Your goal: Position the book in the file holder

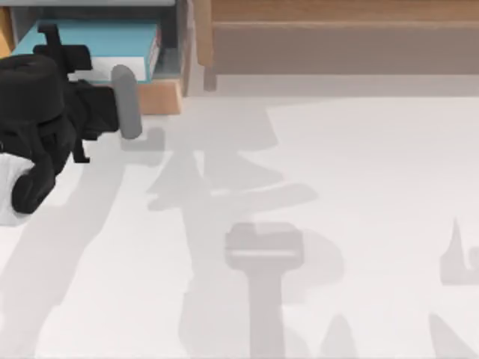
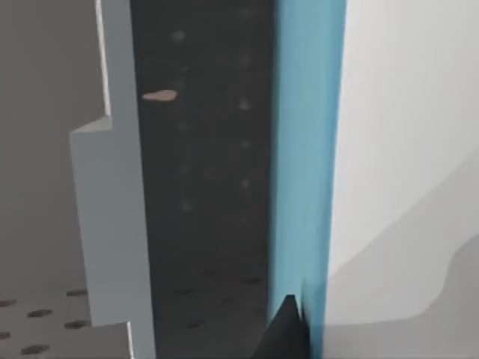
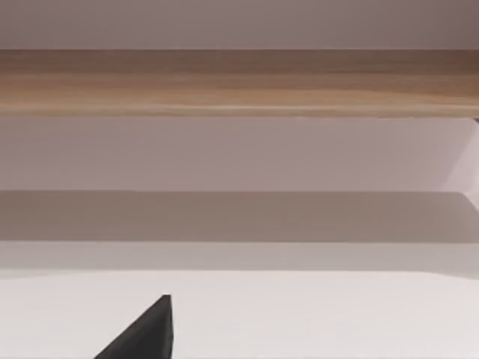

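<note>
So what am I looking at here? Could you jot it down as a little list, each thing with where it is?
book: teal-blue book lying inside the holder at the table's far left
file holder: grey file holder with a light wood front lip, far left corner
left gripper: left gripper over the book at the holder's opening; a dark fingertip lies against the teal cover
shelf: long brown wooden shelf along the far edge, right of the holder
table: white table, arm shadows across it
</note>
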You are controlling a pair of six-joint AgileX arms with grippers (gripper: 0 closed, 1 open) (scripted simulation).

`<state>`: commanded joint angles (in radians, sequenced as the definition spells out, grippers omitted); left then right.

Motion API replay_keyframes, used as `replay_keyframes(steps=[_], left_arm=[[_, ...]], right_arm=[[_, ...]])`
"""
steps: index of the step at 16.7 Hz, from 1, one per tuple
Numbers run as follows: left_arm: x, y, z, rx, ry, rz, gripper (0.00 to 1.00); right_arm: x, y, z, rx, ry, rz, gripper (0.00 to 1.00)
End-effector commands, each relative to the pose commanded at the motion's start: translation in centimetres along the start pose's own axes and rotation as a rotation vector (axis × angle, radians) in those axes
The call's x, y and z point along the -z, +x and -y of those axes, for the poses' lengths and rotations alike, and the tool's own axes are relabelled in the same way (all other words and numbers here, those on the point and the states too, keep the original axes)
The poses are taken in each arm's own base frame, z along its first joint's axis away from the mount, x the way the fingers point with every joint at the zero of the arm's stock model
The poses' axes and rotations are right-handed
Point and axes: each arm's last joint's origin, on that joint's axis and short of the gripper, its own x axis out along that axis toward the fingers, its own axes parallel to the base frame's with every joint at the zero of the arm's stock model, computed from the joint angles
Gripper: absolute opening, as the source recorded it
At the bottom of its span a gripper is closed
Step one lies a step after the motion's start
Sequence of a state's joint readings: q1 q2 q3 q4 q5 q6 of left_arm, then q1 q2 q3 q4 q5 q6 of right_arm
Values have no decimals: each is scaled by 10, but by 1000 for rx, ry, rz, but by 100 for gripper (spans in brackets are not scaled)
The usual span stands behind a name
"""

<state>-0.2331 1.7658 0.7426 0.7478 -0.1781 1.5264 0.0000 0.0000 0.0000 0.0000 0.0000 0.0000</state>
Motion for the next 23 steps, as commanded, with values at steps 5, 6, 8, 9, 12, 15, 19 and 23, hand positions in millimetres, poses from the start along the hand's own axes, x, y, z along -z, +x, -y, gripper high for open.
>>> replay_keyframes(steps=[5,6,8,9,12,15,19,23], left_arm=[[-1,10,-1,1,4,3,0],[-1,13,-2,1,3,1,0],[0,20,-2,1,3,1,0],[0,23,-3,0,2,1,0],[0,30,-3,0,0,0,0],[0,30,-3,0,0,0,8],[0,30,-3,0,0,0,38],[0,30,-3,0,0,0,68]], right_arm=[[0,0,0,0,0,0,100],[0,0,0,0,0,0,100],[0,0,0,0,0,0,100],[0,0,0,0,0,0,100],[0,0,0,0,0,0,100],[0,0,0,0,0,0,100],[0,0,0,0,0,0,100],[0,0,0,0,0,0,100]])
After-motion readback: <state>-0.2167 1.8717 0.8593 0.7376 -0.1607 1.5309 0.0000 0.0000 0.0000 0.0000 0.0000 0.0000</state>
